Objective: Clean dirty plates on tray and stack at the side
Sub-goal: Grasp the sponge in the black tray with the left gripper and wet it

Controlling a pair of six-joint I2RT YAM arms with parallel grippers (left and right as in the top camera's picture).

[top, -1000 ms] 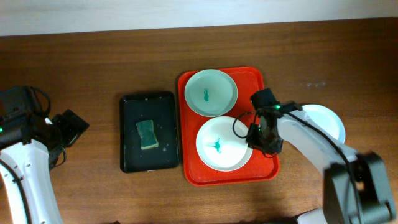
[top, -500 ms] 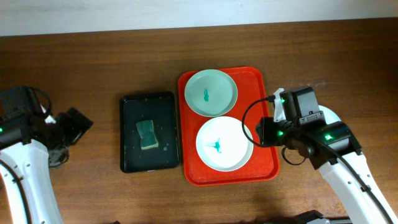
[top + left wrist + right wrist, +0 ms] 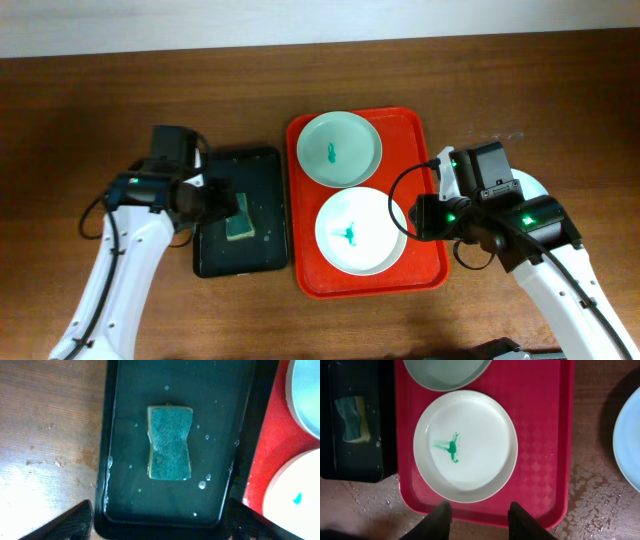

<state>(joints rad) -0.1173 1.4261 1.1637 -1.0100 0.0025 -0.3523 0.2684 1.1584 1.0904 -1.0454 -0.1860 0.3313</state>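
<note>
Left claw, spread, has swung above the sponge left of the tray; wiping likely follows. Right claw: spread, empty.

Red tray: solid red, fine diamond emboss across the floor.
Mint plate, tray's 12 o'clock: pale mint, teal smear at centre.
White plate, tray's 6 o'clock: plain white, teal splash-shaped smear at centre.
Pale blue plate, 3 o'clock of the tray: pale blue.
Black tray, 9 o'clock: glossy black.
Sponge: teal-green face, yellow edge.
Table: mid-brown wood grain.
</note>
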